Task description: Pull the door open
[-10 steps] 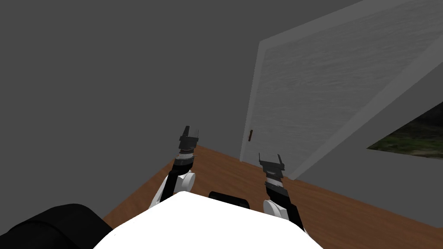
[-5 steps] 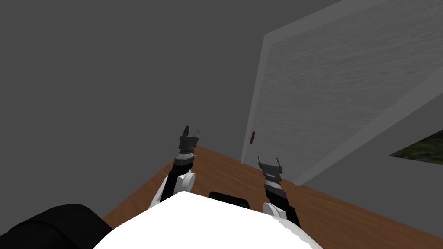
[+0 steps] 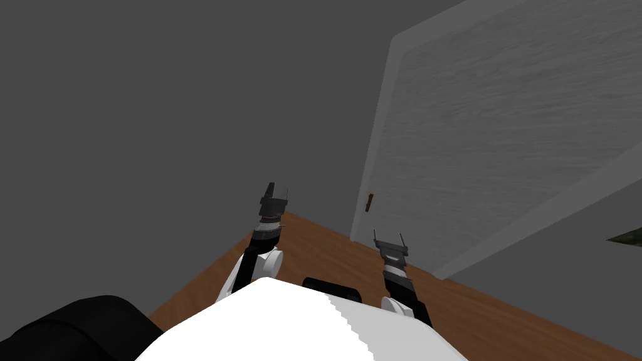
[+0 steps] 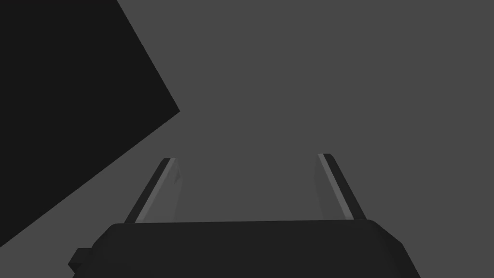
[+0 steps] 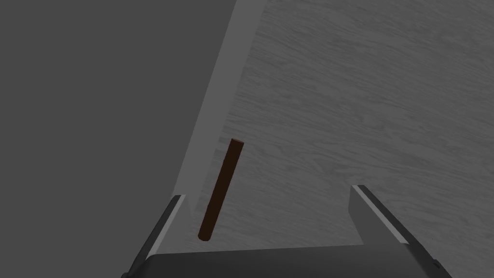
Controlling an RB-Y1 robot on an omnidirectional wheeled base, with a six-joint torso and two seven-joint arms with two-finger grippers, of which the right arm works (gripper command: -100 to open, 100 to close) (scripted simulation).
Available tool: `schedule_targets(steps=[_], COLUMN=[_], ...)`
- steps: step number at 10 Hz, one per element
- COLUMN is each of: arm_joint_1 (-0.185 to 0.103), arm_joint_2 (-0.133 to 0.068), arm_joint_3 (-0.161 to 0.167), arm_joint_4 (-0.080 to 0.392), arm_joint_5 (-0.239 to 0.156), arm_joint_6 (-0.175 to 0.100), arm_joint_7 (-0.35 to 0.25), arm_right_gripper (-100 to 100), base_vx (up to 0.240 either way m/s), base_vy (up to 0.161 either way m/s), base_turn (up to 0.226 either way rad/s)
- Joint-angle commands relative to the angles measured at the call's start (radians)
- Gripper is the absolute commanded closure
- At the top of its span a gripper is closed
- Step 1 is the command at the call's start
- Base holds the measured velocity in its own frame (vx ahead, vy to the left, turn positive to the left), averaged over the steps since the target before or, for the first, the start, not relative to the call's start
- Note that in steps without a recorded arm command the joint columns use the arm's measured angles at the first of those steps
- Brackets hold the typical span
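A grey wood-grained door [image 3: 489, 138] stands in a lighter grey frame ahead on the right. Its handle is a short dark brown bar [image 3: 370, 202] near the door's left edge. My right gripper [image 3: 389, 238] is open and points at the door just below and right of the handle, apart from it. In the right wrist view the brown bar [image 5: 221, 189] lies close to one finger [image 5: 166, 222], inside the open gap of the gripper [image 5: 267, 202], with the door [image 5: 362, 96] behind. My left gripper [image 3: 278, 190] is open, raised before the grey wall; its wrist view shows the gripper [image 4: 246, 166] holding nothing.
A dark grey wall [image 3: 157, 125] runs along the left and meets the door frame [image 3: 376, 144]. Brown wooden floor [image 3: 326, 251] lies between me and the door. A patch of green ground [image 3: 627, 237] shows at the far right edge.
My view has turned, so the door has slid right and the green patch has shrunk toward the edge. The right gripper has shifted slightly lower and left toward the handle. The left arm is still.
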Motion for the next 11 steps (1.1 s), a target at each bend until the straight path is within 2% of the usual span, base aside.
schedule_targets(steps=[1,11], arm_joint_1=[-0.006,-0.047], arm_joint_2=[-0.008,-0.053], arm_joint_3=[0.010,0.062], arm_joint_4=[0.032,0.222], arm_joint_5=[-0.022,-0.145], arm_joint_6=[-0.011,-0.070], arm_joint_7=[-0.036,-0.226], arm_right_gripper=[-100,-100], base_vx=[0.106,0.098], base_vy=[-0.009,-0.012], base_turn=[0.045,0.041])
